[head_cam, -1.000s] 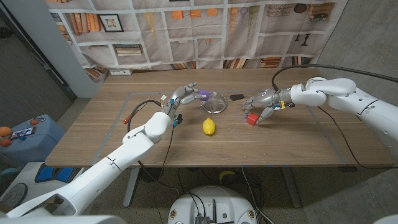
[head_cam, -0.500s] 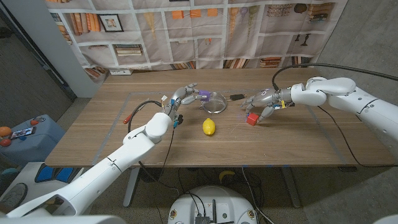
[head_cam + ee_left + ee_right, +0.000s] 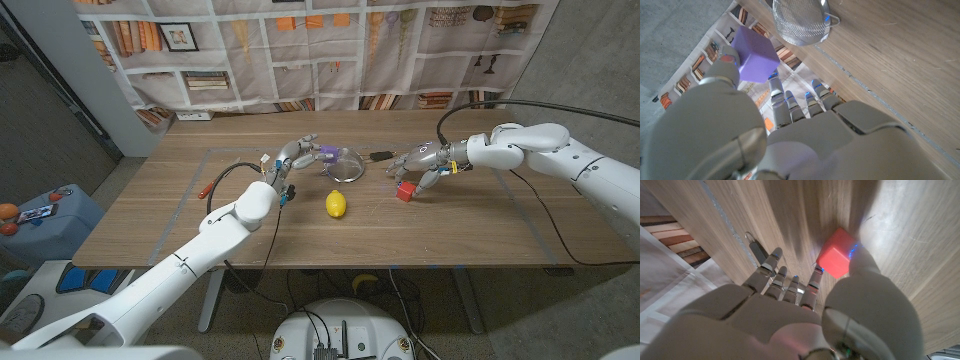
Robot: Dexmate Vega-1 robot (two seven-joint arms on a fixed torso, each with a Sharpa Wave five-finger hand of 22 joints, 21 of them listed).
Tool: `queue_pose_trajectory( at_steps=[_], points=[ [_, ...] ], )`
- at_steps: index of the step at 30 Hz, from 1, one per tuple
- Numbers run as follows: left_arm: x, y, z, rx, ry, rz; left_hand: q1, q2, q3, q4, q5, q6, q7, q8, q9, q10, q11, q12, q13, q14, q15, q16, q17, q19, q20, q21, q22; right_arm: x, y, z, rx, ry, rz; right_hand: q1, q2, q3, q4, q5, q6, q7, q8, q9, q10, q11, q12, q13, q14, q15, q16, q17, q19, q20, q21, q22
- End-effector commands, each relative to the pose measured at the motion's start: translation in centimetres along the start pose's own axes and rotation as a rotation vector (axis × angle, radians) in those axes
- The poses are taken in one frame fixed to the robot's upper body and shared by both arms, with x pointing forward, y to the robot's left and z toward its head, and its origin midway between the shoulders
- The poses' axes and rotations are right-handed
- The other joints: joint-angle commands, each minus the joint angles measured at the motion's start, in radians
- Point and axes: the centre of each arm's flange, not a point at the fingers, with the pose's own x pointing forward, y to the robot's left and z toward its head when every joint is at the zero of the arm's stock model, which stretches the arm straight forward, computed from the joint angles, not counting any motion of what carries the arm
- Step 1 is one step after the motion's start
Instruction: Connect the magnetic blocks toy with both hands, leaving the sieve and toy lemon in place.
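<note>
My left hand (image 3: 293,155) hovers above the table, just left of the sieve, and pinches a purple block (image 3: 326,154) between thumb and fingers. The left wrist view shows the purple block (image 3: 756,55) in that pinch with the sieve (image 3: 800,22) close beyond it. A red block (image 3: 405,190) sits on the table under my right hand (image 3: 422,163). In the right wrist view my thumb and a fingertip are at the sides of the red block (image 3: 837,260), not yet pinching it.
The metal sieve (image 3: 346,163) stands between the two hands, its dark handle (image 3: 380,155) pointing towards my right hand. A yellow toy lemon (image 3: 336,204) lies nearer the front edge, below the sieve. A bookshelf-print backdrop hangs behind the table.
</note>
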Motion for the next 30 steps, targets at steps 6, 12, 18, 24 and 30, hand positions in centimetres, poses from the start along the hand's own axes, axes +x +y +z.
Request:
queue_pose_trajectory(
  at_steps=[6,12,18,24,30],
  points=[
    [0.5,-0.3,0.1,0.002,-0.001,-0.004,0.035,0.044,-0.003,0.004,0.008,0.091,-0.083,-0.001,0.005,0.007,0.003,0.002,0.003,0.005,-0.015,0.001,0.002,0.002,0.005,0.007,0.005,-0.1,0.3,-0.3,0.013,-0.008,0.005,0.018,0.016,-0.022,0.006,0.013,0.081,-0.001,0.041,0.013,0.045,-0.004,0.01,0.002,0.02,-0.088,0.014,0.011,0.032,-0.08,0.004,0.003],
    [0.4,-0.5,0.1,-0.002,-0.002,-0.001,0.035,0.044,-0.004,0.004,0.008,0.092,-0.083,-0.001,0.005,0.008,0.001,0.002,0.003,0.005,-0.016,0.001,0.002,0.002,0.005,0.007,0.005,-0.2,0.3,-0.2,0.013,-0.003,0.008,0.011,0.036,-0.033,0.016,0.015,0.13,-0.001,0.065,0.017,0.055,-0.011,0.007,0.001,0.021,-0.097,0.018,0.02,0.034,-0.087,0.0,0.003],
    [0.5,-0.6,0.0,-0.007,-0.001,0.0,0.035,0.045,-0.005,0.004,0.008,0.094,-0.085,-0.002,0.006,0.008,0.001,0.002,0.003,0.006,-0.016,0.002,0.002,0.002,0.006,0.007,0.005,-0.4,0.3,-0.2,0.021,0.006,0.006,0.011,0.053,-0.04,0.019,0.017,0.18,-0.001,0.088,0.022,0.077,-0.014,0.01,0.001,0.024,-0.096,0.022,0.025,0.042,-0.086,-0.001,0.002],
    [0.9,-0.6,0.1,-0.004,-0.009,-0.007,0.036,0.045,-0.005,0.004,0.008,0.096,-0.087,-0.002,0.006,0.009,0.0,0.002,0.003,0.006,-0.016,0.001,0.002,0.003,0.006,0.007,0.005,-0.8,0.1,-0.3,0.041,0.023,-0.002,0.011,0.068,-0.046,0.021,0.017,0.22,-0.002,0.106,0.025,0.102,-0.02,0.014,0.0,0.028,-0.097,0.025,0.028,0.048,-0.09,-0.001,0.002],
    [1.1,-0.7,0.1,-0.012,-0.012,-0.008,0.036,0.045,-0.006,0.003,0.008,0.096,-0.085,-0.003,0.007,0.008,0.001,0.001,0.003,0.005,-0.016,0.001,0.002,0.002,0.005,0.007,0.005,-1.3,-0.1,-0.5,0.092,0.057,-0.026,0.01,0.078,-0.054,0.022,0.016,0.256,-0.002,0.122,0.027,0.117,-0.023,0.014,-0.001,0.031,-0.1,0.027,0.031,0.051,-0.094,-0.003,0.002]
  ],
)
